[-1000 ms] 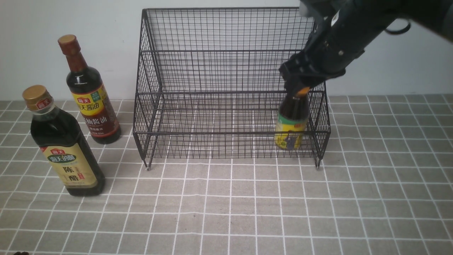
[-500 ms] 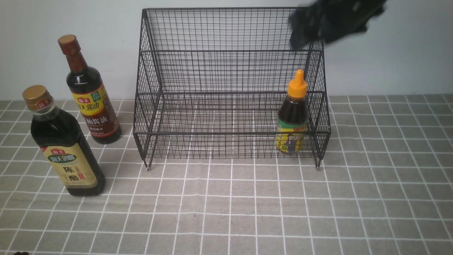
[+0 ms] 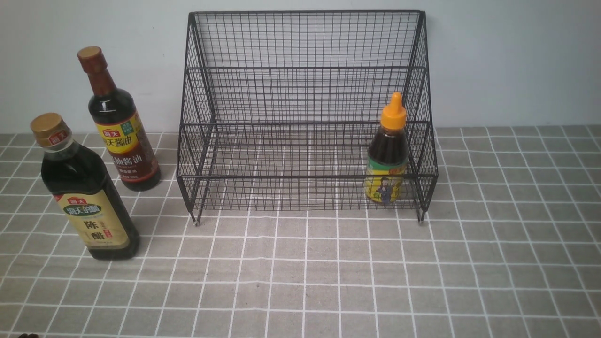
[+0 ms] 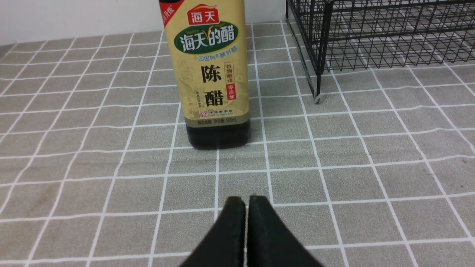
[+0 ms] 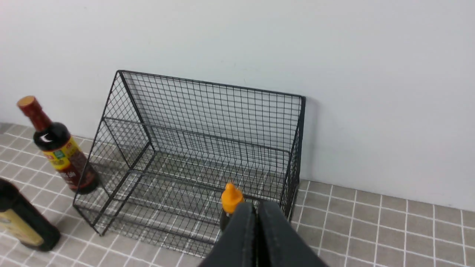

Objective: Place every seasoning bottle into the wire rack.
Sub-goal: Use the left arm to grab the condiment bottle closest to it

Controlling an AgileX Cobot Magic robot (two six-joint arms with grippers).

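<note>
Now the right fingers (image 5: 242,237) have let go and lifted, closed and empty; the orange-nozzle bottle (image 3: 388,157) stands placed in the wire rack (image 3: 305,67) below them. Closed, empty left fingers (image 4: 232,230) face the gold-capped bottle (image 4: 209,74) next.

**Clearance around the wire rack (image 3: 300,176)**

Both tiers are open from above, over low front rails; the tall back and sloping sides block entry. The orange-nozzle bottle (image 3: 388,159) fills the lower tier's right end, close to the side mesh (the other shelf room is free). Left of the rack, the brown-capped bottle (image 3: 119,131) stands near its side, with the gold-capped bottle (image 3: 87,197) further forward. The tablecloth (image 3: 328,272) in front and to the right is unobstructed.
</note>
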